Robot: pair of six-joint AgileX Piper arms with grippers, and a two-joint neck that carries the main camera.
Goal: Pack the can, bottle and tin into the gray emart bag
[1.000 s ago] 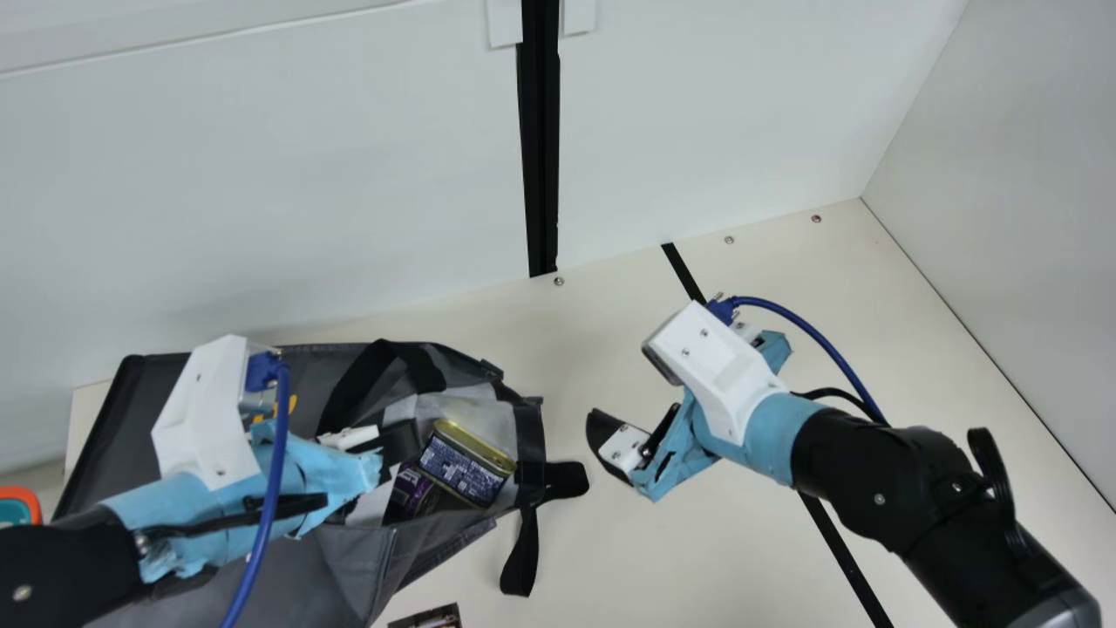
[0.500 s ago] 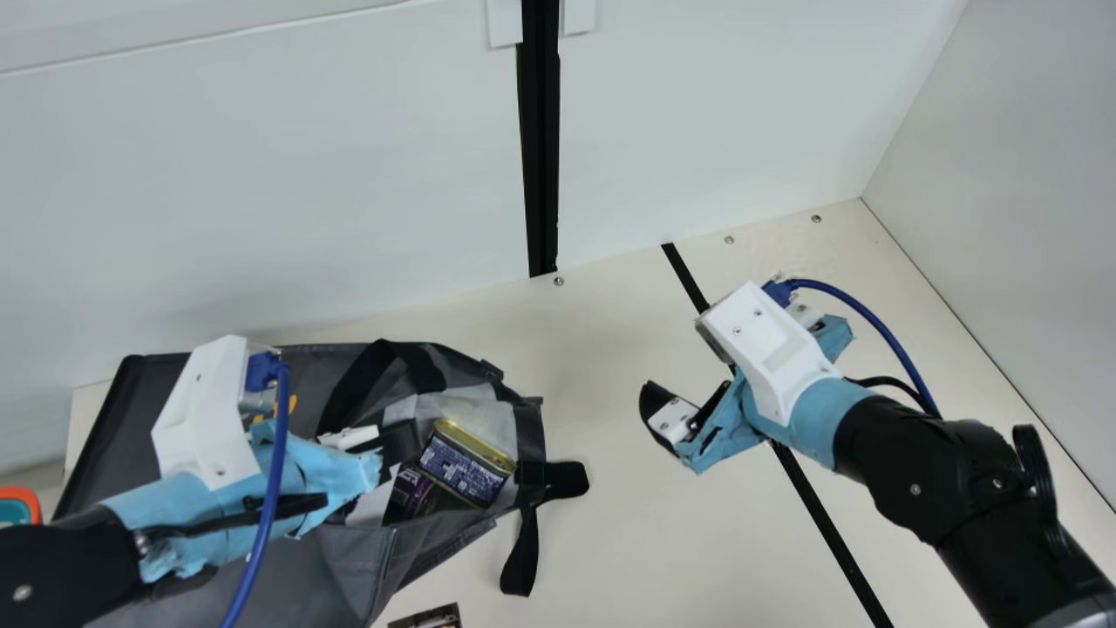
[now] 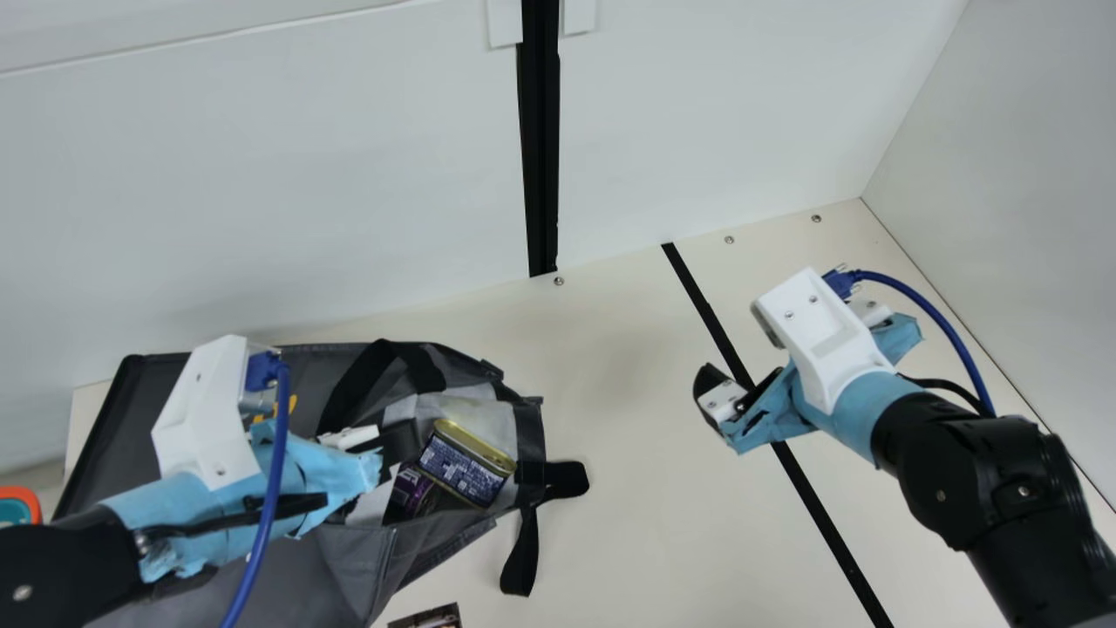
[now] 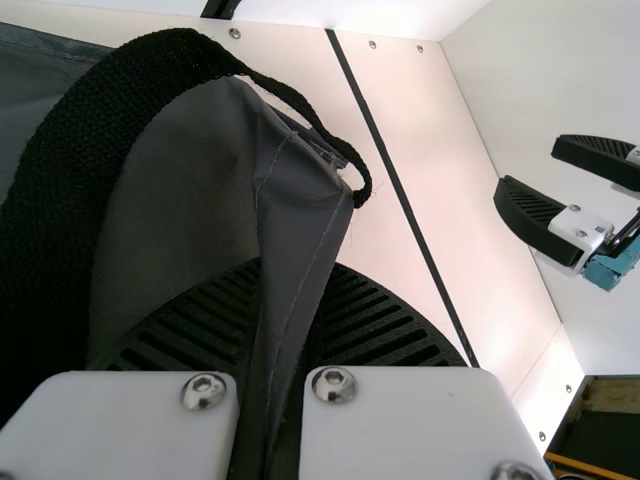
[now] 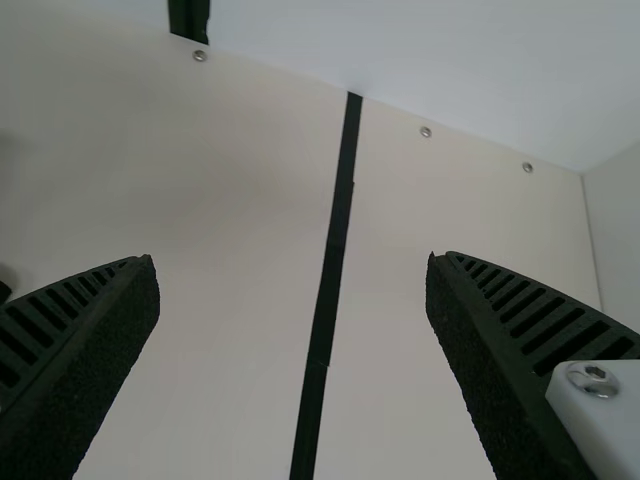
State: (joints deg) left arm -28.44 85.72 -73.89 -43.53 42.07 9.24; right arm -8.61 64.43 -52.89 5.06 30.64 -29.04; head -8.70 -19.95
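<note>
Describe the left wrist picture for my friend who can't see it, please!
The robot's left hand pinches the edge of a gray bag beside a looping black strap. Farther off, the right hand is open and empty, and a cream table stretches behind the bag.

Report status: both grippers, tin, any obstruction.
Left gripper shut on bag. Right gripper open, empty, over table. Tin in bag's mouth. Left arm overlies bag.

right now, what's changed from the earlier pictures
The right gripper has moved right and slightly up in the main view, farther from the gray emart bag, its fingers open. Nothing was visibly grasped or let go. The left gripper stayed put, shut on the bag's edge, and the tin stayed in the bag's mouth.
</note>
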